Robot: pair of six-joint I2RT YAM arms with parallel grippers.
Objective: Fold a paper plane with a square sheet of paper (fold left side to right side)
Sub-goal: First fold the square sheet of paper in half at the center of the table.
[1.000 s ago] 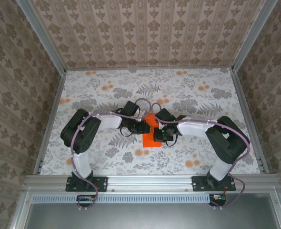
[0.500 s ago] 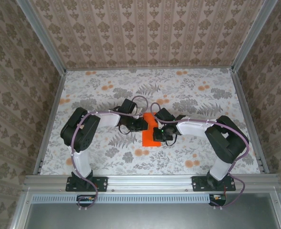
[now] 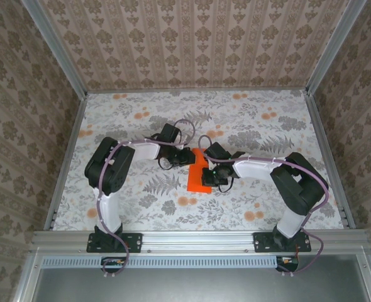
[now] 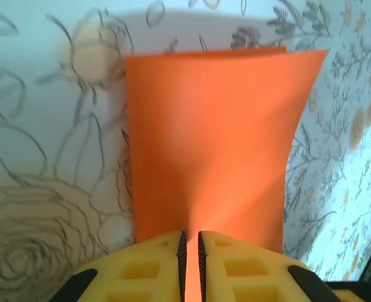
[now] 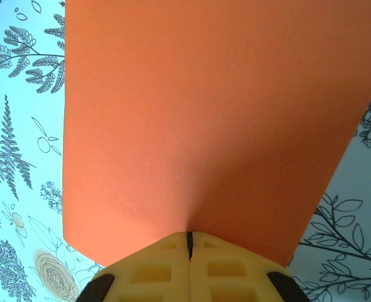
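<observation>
The square sheet of paper [image 3: 198,173] is bright orange and lies mid-table as a narrow upright strip, seemingly folded. My left gripper [image 3: 188,158] sits at its upper left edge. In the left wrist view the yellow jaws stand a narrow slit apart, with my left gripper [image 4: 190,242] at the near edge of the sheet [image 4: 210,138], whose orange fills the slit. My right gripper [image 3: 209,174] is at the sheet's right edge. In the right wrist view my right gripper [image 5: 189,242] has its jaws pressed together, pinching the sheet [image 5: 204,107], which puckers toward the tips.
The floral tablecloth [image 3: 135,119] covers the table, with wallpapered walls behind and at both sides. Metal rails [image 3: 66,163] run along the left and right edges. Both arms bend inward and meet near the middle, cables looping above them.
My left gripper has drawn back toward the far left of the sheet. The sheet looks narrower at its top. The right gripper has stayed in place, holding the sheet.
</observation>
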